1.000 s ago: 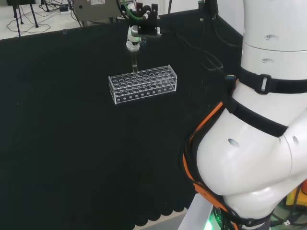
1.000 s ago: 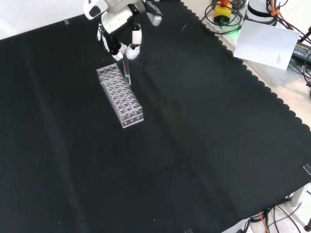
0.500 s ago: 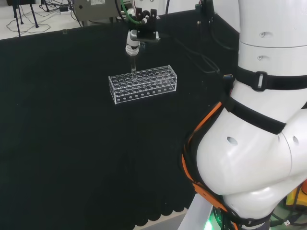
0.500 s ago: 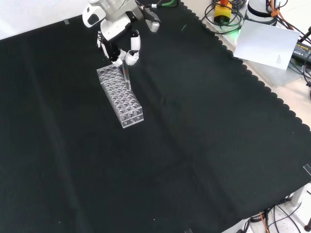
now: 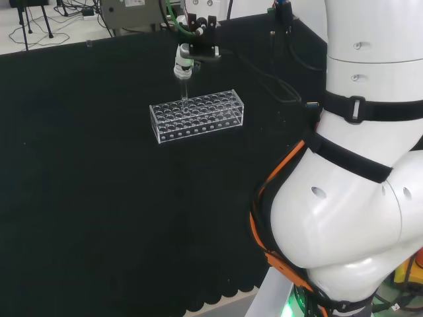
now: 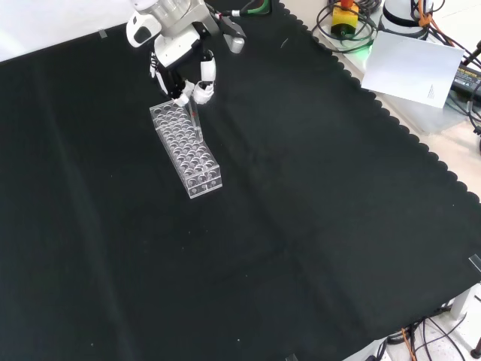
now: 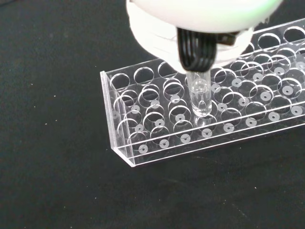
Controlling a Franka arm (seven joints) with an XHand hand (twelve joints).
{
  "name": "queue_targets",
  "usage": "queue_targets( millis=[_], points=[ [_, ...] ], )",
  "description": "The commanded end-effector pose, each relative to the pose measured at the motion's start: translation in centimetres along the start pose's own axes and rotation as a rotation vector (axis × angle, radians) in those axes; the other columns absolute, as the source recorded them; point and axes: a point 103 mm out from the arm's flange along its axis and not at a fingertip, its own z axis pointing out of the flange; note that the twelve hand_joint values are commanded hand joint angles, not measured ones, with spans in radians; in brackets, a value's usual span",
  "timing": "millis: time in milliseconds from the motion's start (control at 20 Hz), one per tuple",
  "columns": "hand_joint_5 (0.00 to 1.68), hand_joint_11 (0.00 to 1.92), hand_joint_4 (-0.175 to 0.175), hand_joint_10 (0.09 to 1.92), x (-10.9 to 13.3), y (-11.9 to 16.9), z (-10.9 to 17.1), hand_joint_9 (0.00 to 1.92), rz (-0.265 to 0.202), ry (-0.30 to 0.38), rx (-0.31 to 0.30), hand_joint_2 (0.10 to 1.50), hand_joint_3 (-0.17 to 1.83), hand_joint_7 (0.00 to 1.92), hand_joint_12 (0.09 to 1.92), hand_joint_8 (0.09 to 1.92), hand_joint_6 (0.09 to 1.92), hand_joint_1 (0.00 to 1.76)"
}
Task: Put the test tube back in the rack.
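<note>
The surface [image 6: 316, 226], draped in black cloth, carries a clear rack [image 5: 197, 117] that stands toward its far edge in the head view, well clear of the scalloped near edge. The hand [image 6: 180, 56] hangs over the rack's end nearest the top edge of the front view, its fingers [image 6: 205, 79] curled in a pinch on the top of a clear test tube [image 7: 200, 98]. The tube hangs upright, its rounded bottom just above a hole in the rack's outer row.

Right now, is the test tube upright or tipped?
Upright: the test tube hangs vertically from the hand, its rounded tip at the rack's holes.
</note>
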Motion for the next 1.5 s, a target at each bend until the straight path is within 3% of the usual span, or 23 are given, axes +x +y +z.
queue_targets(
  millis=[50,1500],
  points=[
    [1.4,0.73,-0.175,0.09,-0.2,0.13,0.03,1.5,0.001,0.007,0.001,0.61,0.62,1.5,1.21,0.48,0.39,1.43],
    [1.4,0.73,-0.175,0.09,-0.52,1.0,0.98,1.5,0.01,0.013,0.035,0.6,0.63,1.5,1.21,0.48,0.39,1.43]
  ],
)
